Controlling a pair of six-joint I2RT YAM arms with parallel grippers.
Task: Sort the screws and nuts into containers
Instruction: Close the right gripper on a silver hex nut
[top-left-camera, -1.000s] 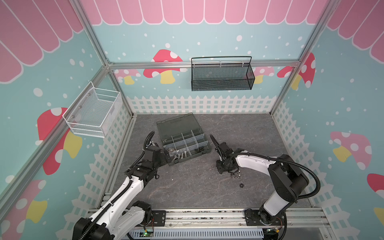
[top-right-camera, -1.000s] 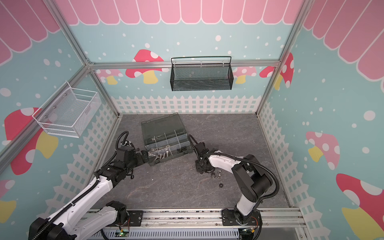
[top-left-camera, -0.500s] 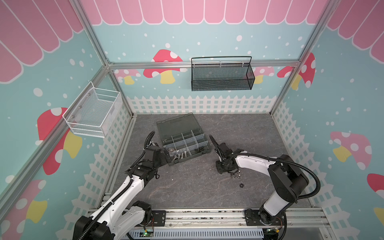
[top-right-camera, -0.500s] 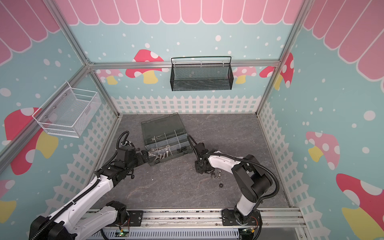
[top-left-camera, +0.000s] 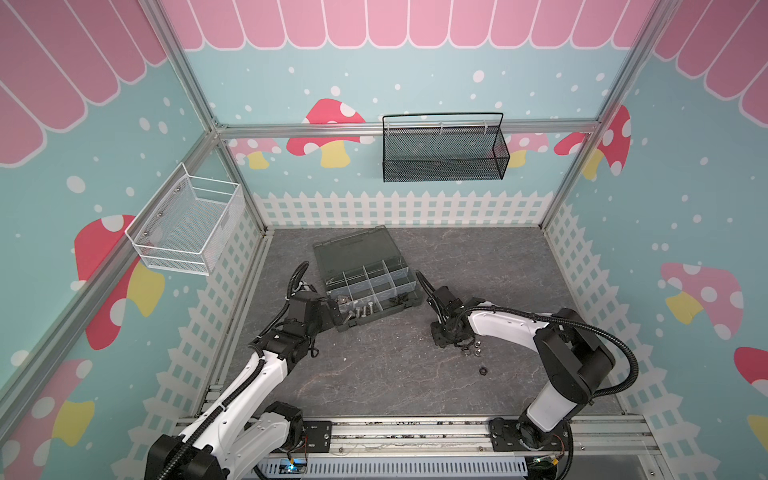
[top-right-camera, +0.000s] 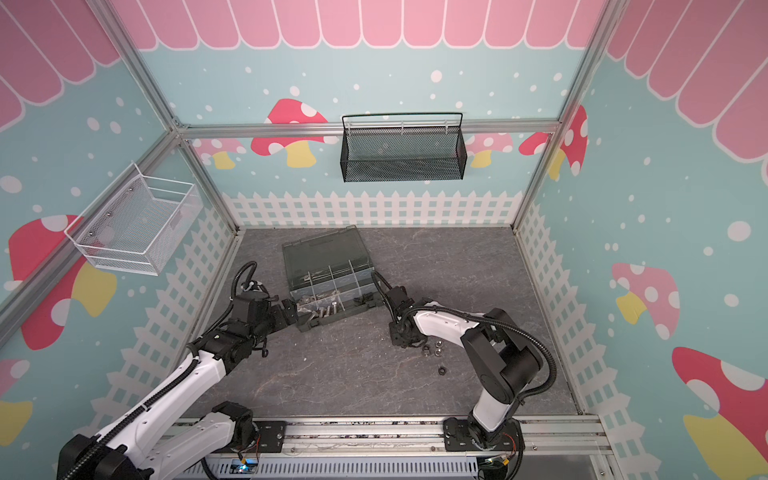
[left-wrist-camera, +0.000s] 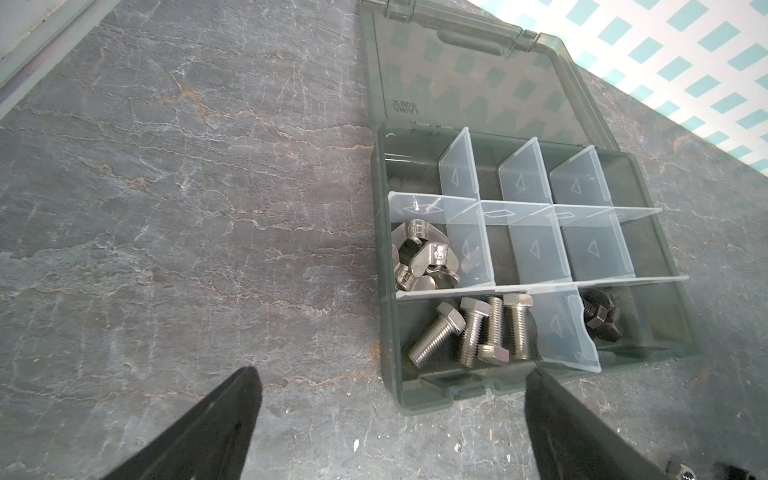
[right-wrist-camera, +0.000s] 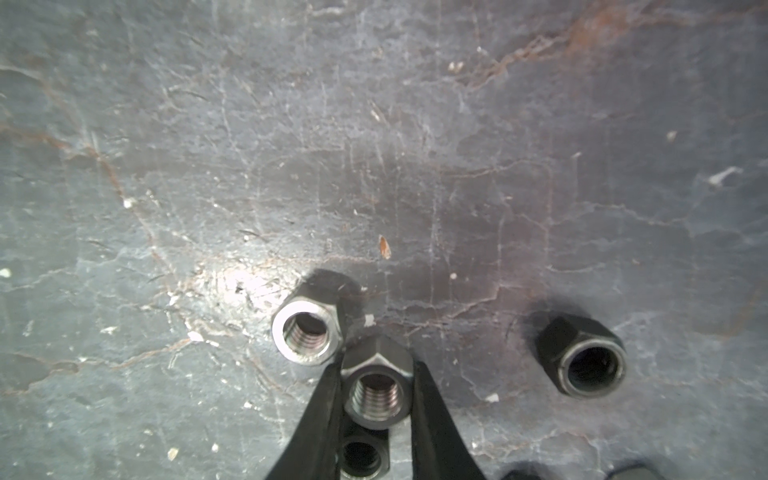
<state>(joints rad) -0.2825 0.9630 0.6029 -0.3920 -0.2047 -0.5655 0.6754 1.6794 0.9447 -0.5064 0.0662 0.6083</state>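
Nearest me, the right gripper (right-wrist-camera: 376, 368) is pinching a silver hex nut (right-wrist-camera: 377, 397) low over the grey table (right-wrist-camera: 374, 145), likely to lift it away from the loose nuts (right-wrist-camera: 306, 332) crowding it. Farther back, the left gripper (left-wrist-camera: 390, 415) is hovering spread wide beside the organizer box (left-wrist-camera: 388, 332), which is already holding hex bolts (left-wrist-camera: 478, 332) and wing nuts (left-wrist-camera: 419, 262) in separate compartments.

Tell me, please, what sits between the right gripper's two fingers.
A silver hex nut, clamped between the right gripper's fingers; the right wrist view shows it.

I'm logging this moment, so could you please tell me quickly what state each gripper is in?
Left gripper: open, holding nothing.
Right gripper: closed on a silver nut.
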